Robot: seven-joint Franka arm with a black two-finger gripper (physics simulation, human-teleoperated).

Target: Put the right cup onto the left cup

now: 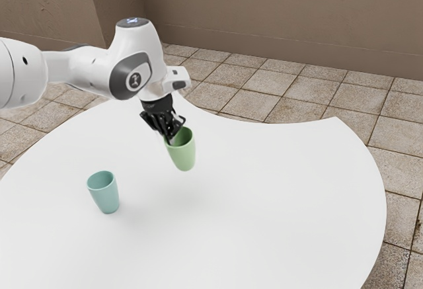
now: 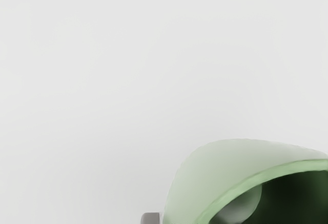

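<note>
My gripper (image 1: 171, 137) is at the rim of the green cup (image 1: 183, 155) in the exterior view, shut on its wall. The cup hangs above the table, slightly tilted, mouth up, with a soft shadow below it. Lower and toward the exterior view's left, the teal cup (image 1: 106, 195) stands upright on the table, apart from the green one. In the wrist view the green cup (image 2: 205, 170) shows large at the lower edge, its dark inside partly visible, and a grey tip of the gripper (image 2: 150, 218) is beside its outer wall.
The white table (image 1: 277, 190) has a curved edge, with a concave stretch behind the gripper. Tiled floor (image 1: 264, 90) surrounds it, and a brown wall (image 1: 264, 11) rises beyond. The arm comes in above the table from the exterior view's left.
</note>
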